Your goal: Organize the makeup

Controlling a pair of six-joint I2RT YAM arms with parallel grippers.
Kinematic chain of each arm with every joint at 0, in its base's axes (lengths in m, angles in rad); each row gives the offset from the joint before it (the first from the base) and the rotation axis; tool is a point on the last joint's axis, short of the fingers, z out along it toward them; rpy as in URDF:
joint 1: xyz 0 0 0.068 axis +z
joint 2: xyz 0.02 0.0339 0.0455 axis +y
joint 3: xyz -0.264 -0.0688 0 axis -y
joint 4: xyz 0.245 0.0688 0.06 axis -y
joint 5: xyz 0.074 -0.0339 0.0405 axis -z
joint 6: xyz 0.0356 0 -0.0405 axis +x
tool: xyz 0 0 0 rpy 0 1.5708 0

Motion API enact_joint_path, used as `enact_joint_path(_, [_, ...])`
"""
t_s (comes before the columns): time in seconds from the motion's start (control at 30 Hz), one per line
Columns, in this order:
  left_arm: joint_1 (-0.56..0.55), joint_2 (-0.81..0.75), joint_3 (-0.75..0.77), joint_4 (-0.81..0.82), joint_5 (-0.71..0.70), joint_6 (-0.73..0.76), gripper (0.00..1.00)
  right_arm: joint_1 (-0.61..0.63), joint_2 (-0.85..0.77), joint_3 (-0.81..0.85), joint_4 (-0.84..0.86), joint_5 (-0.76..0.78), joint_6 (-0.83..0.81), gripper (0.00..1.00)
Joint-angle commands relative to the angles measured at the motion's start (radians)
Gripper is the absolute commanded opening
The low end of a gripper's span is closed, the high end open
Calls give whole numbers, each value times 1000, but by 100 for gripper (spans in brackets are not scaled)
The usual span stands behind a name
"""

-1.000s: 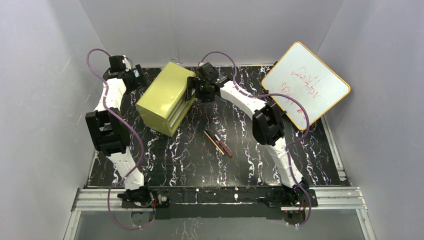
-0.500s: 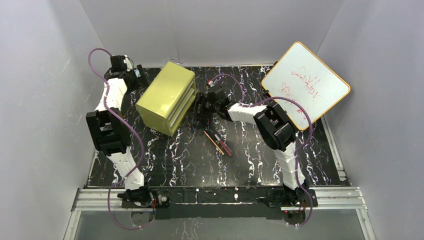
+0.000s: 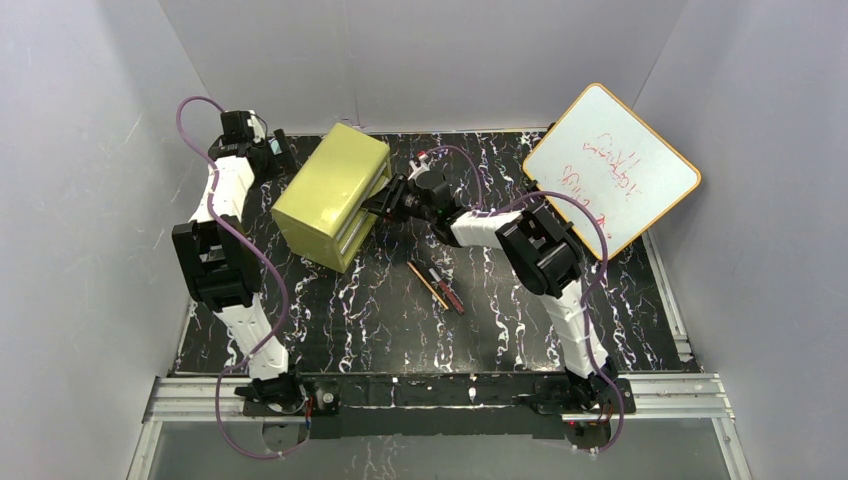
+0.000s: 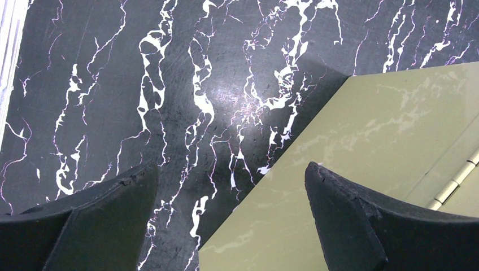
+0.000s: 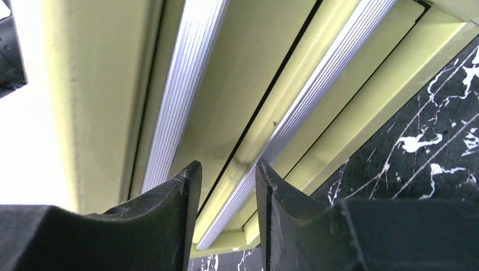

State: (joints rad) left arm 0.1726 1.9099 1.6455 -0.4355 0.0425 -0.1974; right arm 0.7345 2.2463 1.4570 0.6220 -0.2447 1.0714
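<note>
The gold pencil and the dark red pencil are laid side by side near the middle of the table. The right tool is held narrowly apart astride a silver handle rail of the olive-green drawer box. The left tool is spread wide at the box's far-left side.

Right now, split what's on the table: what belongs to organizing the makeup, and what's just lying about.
Belongs to the job:
- gold pencil
- dark red pencil
- olive-green drawer box, likely the storage, with the right claw at its handle

Just lying about:
- orange-framed whiteboard, far right
</note>
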Motion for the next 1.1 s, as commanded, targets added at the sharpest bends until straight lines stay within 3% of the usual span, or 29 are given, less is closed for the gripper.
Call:
enact_joint_path(0.0, [-2, -3, 10, -24, 9, 6, 99, -1, 55, 73, 80, -13, 48, 47])
enact_joint_path(0.37, [-2, 0, 16, -27, 16, 3, 99, -1, 99, 72, 116, 0, 76, 43])
enact_joint_path(0.67, [-1, 0, 16, -30, 18, 0, 99, -1, 173, 98, 249, 33, 161, 35])
enact_joint_path(0.87, [0, 0, 17, -30, 20, 0, 99, 1, 243, 140, 357, 60, 234, 15])
enact_joint_path(0.93, [0, 0, 16, -30, 20, 0, 99, 1, 258, 158, 375, 73, 251, 4])
enact_joint_path(1.07, [0, 1, 17, -30, 17, 1, 99, 0, 280, 194, 401, 86, 271, 1])
